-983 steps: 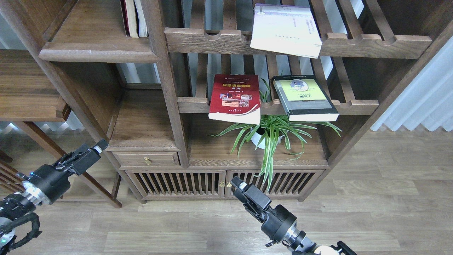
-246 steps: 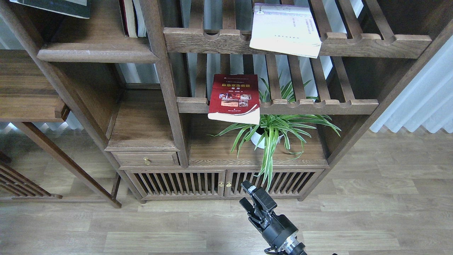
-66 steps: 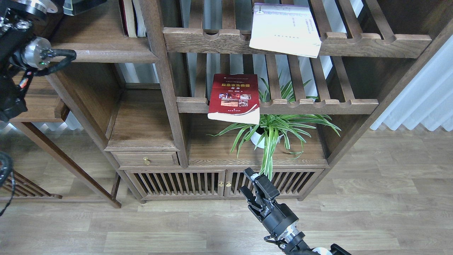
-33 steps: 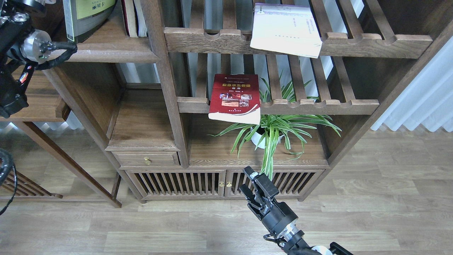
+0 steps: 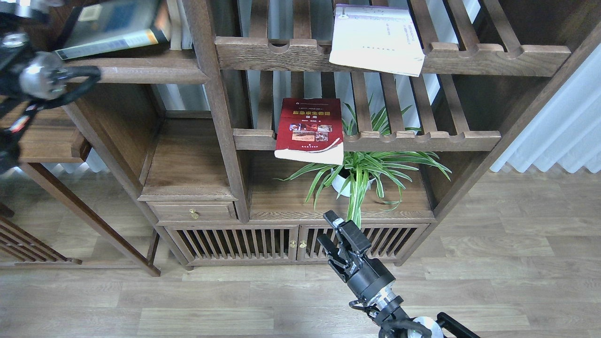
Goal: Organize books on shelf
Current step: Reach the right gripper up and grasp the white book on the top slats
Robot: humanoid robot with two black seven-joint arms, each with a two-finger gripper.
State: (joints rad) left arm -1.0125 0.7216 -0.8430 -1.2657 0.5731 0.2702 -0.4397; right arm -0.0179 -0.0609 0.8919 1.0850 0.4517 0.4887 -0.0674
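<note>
The black-grey book (image 5: 112,27) lies tilted and blurred on the solid dark-brown shelf (image 5: 141,75) at top left, with its back cover up. My left arm (image 5: 37,75) reaches up beside it; its gripper end is blurred at the top edge, and its fingers cannot be told apart. The red book (image 5: 310,126) lies flat on the lower slatted rack (image 5: 422,140) and overhangs the front rail. The white-lavender book (image 5: 375,40) lies on the upper slatted rack (image 5: 493,58). My right gripper (image 5: 327,228) is open and empty, low in front of the cabinet doors.
Thin upright books (image 5: 176,23) stand at the shelf's right end against a post (image 5: 211,94). A potted spider plant (image 5: 361,173) sits below the red book. A small drawer (image 5: 192,212) and slatted cabinet doors (image 5: 235,244) lie below. A side table (image 5: 42,136) stands at left.
The black-grey book has tipped from standing with its lime-green cover facing out to lying tilted on the shelf. My left arm moved up a long way. My right gripper moved a little toward the cabinet.
</note>
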